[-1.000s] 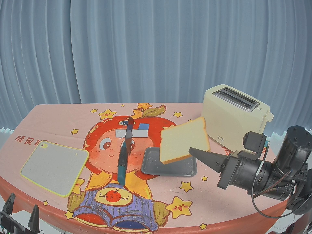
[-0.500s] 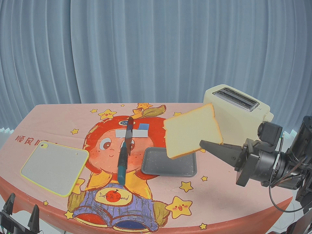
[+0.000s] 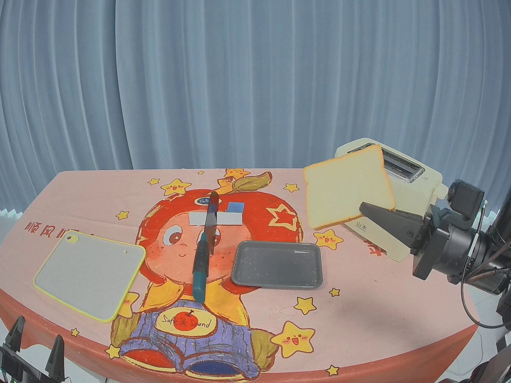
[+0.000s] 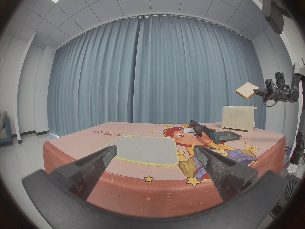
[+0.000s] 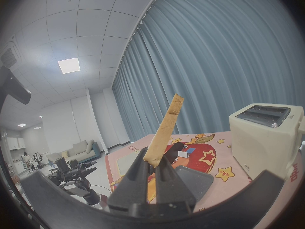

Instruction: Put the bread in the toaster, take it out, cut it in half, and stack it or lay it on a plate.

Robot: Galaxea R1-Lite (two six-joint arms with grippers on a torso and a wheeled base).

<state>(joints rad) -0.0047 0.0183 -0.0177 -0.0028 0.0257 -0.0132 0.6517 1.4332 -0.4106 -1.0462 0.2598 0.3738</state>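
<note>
Bread point(image 3: 348, 186) hangs right of centre in the head view, just in front of the toaster point(image 3: 418, 195) and level with its slots. The right gripper point(image 3: 366, 207) pinches its lower corner in closed fingers and holds it on edge, likely so it can drop into a slot. At lower left the left gripper point(image 4: 154, 150) sits with empty fingers spread wide, while the cutting board point(image 3: 88, 272), knife point(image 3: 205, 246) and grey tray point(image 3: 278, 264) lie on the cartoon-printed pink table point(image 3: 372, 315) before a blue curtain point(image 3: 255, 70).

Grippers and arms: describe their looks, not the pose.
The right gripper is matt black, with long wedge-shaped jaws tapering to points, on a black cylindrical wrist that carries a small boxy camera and a thin looping black cable. The left gripper has the same dark tapered jaws, scuffed grey.
</note>
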